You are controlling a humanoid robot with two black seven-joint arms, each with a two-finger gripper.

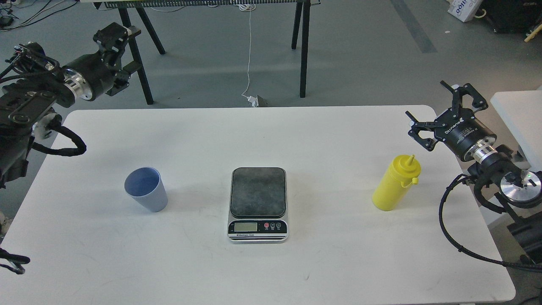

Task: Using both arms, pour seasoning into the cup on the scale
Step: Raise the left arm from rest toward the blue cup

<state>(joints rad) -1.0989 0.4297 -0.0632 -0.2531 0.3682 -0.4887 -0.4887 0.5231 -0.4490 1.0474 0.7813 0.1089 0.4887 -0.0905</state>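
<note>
The light blue cup (146,189) stands upright on the white table (271,271), left of centre. At the table's middle lies the scale (258,192), its dark platform bare and its display facing me. The yellow seasoning bottle (395,184) stands upright to the right, nozzle up, small cap hanging at its side. My right gripper (437,109) hovers open just above and right of the bottle, not touching it. My left gripper (122,53) is open, raised beyond the table's far left corner, well away from the cup.
Black trestle legs (142,63) stand on the grey floor behind the table, with a white cable (250,55) hanging between them. A second white surface (518,114) juts in at the right edge, close to my right arm.
</note>
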